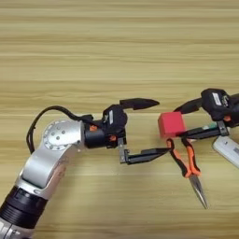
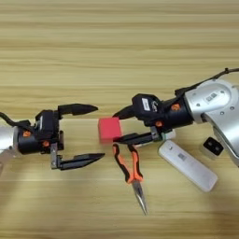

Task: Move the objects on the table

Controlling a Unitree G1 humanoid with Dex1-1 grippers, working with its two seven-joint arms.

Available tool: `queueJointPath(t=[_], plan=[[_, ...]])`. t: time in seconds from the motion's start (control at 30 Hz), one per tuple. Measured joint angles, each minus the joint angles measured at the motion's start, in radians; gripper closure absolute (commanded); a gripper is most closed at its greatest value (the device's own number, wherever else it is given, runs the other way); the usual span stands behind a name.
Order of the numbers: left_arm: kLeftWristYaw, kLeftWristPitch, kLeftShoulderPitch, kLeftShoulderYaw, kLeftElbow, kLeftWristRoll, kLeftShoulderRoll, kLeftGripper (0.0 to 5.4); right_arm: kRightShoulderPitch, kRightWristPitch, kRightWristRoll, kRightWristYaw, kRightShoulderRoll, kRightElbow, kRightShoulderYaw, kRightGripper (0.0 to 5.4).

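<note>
Right gripper fingers pinch the red cube by one edge, left gripper gapes empty: cube may slip onto pliers.

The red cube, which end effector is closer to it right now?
Right. The right end effector has its fingers on either side of the red cube, at its right face. The left end effector is open, apart from the cube on its right.

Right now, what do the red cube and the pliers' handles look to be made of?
Red cube: matte and evenly coloured with no glare, likely foam or plastic; can't tell which. Pliers: orange handle sleeves look like rubbery grip, and the grey tapered tips look like bare metal.
</note>
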Motion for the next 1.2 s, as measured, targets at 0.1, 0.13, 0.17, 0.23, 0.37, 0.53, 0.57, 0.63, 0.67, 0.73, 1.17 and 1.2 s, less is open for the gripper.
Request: queueJointPath(t=[0.1,0.13,0.17,0.23,0.37,0.53,0.57,0.63,0.67,0.73,1.17,1.2], plan=[[-0.001,-0.001,0.0,-0.004,0.001,0.001,-0.003,0.0,-0.004,0.003,0.001,-0.001,0.012,-0.01,0.003,3.1],[-0.001,-0.002,0.0,-0.006,0.001,0.002,-0.003,0.0,-0.004,0.004,0.002,-0.001,0.015,-0.012,0.003,3.1],[-0.002,-0.002,0.0,-0.007,0.003,0.004,-0.004,0.0,-0.005,0.004,0.002,-0.001,0.018,-0.016,0.004,3.1],[-0.002,-0.004,0.0,-0.009,0.006,0.01,-0.004,0.22,-0.005,0.005,0.003,-0.001,0.019,-0.023,0.004,3.1],[-0.002,-0.009,-0.001,-0.013,0.01,0.013,-0.006,0.59,-0.005,0.011,0.007,-0.002,0.027,-0.032,0.004,3.1],[-0.002,-0.011,-0.001,-0.016,0.014,0.014,-0.009,1.09,-0.006,0.025,0.013,-0.003,0.031,-0.052,0.004,3.1],[-0.002,-0.011,-0.001,-0.016,0.015,0.014,-0.009,1.14,-0.006,0.026,0.015,-0.003,0.032,-0.053,0.004,3.1],[-0.002,-0.012,-0.001,-0.016,0.018,0.014,-0.009,1.37,-0.006,0.026,0.016,-0.003,0.033,-0.055,0.004,3.1],[-0.002,-0.012,-0.001,-0.016,0.018,0.015,-0.009,1.44,-0.006,0.026,0.016,-0.003,0.033,-0.055,0.004,3.1],[-0.002,-0.013,-0.001,-0.016,0.019,0.015,-0.009,1.63,-0.006,0.026,0.016,-0.003,0.033,-0.055,0.004,3.1],[-0.001,-0.03,-0.003,-0.012,0.026,0.019,-0.007,2.87,-0.006,0.025,0.013,-0.002,0.032,-0.048,0.004,3.1],[-0.002,-0.03,-0.003,-0.014,0.026,0.019,-0.006,2.98,-0.006,0.025,0.012,-0.002,0.032,-0.047,0.003,3.1]])
